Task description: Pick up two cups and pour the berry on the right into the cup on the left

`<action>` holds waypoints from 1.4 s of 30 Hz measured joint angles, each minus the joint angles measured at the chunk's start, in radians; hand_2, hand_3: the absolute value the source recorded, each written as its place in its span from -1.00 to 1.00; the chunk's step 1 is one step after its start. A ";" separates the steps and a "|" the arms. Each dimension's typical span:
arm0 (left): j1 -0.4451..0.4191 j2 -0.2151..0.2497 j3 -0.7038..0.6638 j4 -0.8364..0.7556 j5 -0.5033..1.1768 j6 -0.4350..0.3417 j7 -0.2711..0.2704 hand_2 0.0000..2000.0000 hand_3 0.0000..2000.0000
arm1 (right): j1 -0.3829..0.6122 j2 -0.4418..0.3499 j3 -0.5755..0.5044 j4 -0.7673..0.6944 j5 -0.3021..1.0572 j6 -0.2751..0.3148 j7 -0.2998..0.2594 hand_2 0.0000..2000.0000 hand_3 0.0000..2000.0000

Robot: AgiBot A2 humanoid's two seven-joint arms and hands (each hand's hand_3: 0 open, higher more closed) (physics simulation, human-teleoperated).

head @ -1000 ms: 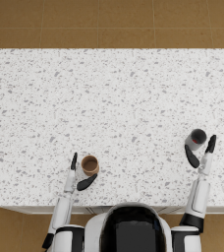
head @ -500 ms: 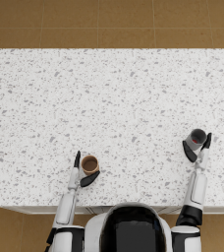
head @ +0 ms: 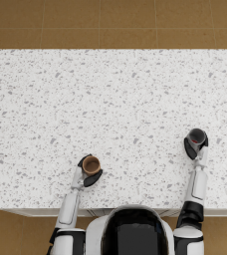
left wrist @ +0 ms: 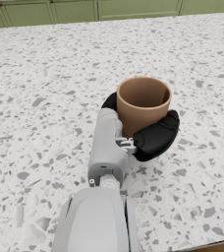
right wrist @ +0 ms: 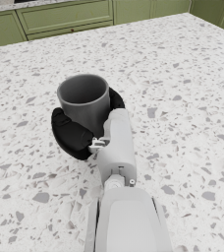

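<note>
Looking down from the head view, the white speckled terrazzo countertop (head: 110,109) carries a small brown round cup (head: 91,165) near its front edge on the robot's left, with the dark left hand (head: 87,173) wrapped around it, and a dark grey round cup (head: 196,136) well apart on the right, with the dark right hand (head: 194,147) closed around it. Both cups stand upright on the countertop. From the left wrist view, the brown cup (left wrist: 142,103) stands upright and looks empty, the left hand (left wrist: 146,133) gripping its wall from both sides, green cabinet fronts (left wrist: 84,10) beyond. From the right wrist view, the grey cup (right wrist: 84,101) stands upright, its contents impossible to tell, and the right hand (right wrist: 79,129) grips it with fingers curled round its wall.
</note>
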 measured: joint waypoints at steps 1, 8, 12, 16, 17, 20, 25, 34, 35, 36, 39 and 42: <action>0.000 0.001 0.003 0.001 0.000 -0.001 -0.001 1.00 0.28 | 0.000 -0.001 0.003 0.001 0.000 0.006 0.001 1.00 0.28; 0.039 0.035 0.041 -0.114 0.000 -0.007 0.002 1.00 0.28 | -0.095 -0.023 0.092 0.393 0.000 0.057 0.001 1.00 0.28; 0.106 0.082 0.092 -0.112 0.030 -0.010 0.003 1.00 0.28 | -0.117 -0.029 0.185 0.558 0.000 0.079 0.001 1.00 0.28; 0.177 0.133 0.134 -0.103 0.157 -0.010 0.003 1.00 0.28 | -0.106 -0.039 0.261 0.654 0.126 0.090 0.001 1.00 0.28; 0.191 0.144 0.141 -0.103 0.188 -0.011 0.003 1.00 0.28 | -0.098 -0.043 0.273 0.669 0.157 0.091 0.002 1.00 0.28; 0.224 0.169 0.161 -0.093 0.283 -0.013 0.002 1.00 0.28 | -0.074 -0.055 0.295 0.705 0.252 0.093 0.002 1.00 0.28; 0.255 0.194 0.184 -0.062 0.433 -0.015 0.002 1.00 0.28 | -0.036 -0.073 0.313 0.738 0.411 0.097 0.003 1.00 0.28; 0.299 0.229 0.203 -0.015 0.488 -0.018 0.003 1.00 0.28 | 0.013 -0.101 0.338 0.803 0.699 0.102 0.005 1.00 0.28; 0.309 0.235 0.204 -0.007 0.488 -0.018 0.003 1.00 0.28 | 0.019 -0.105 0.343 0.806 0.731 0.102 0.005 1.00 0.28; 0.319 0.242 0.205 -0.001 0.489 -0.018 0.003 1.00 0.28 | 0.023 -0.108 0.348 0.812 0.763 0.102 0.005 1.00 0.28; 0.340 0.256 0.205 0.016 0.490 -0.019 0.003 1.00 0.28 | 0.028 -0.114 0.363 0.839 0.859 0.103 0.006 1.00 0.28; 0.354 0.265 0.209 0.031 0.490 -0.019 0.003 1.00 0.28 | 0.028 -0.117 0.372 0.859 0.955 0.105 0.007 1.00 0.28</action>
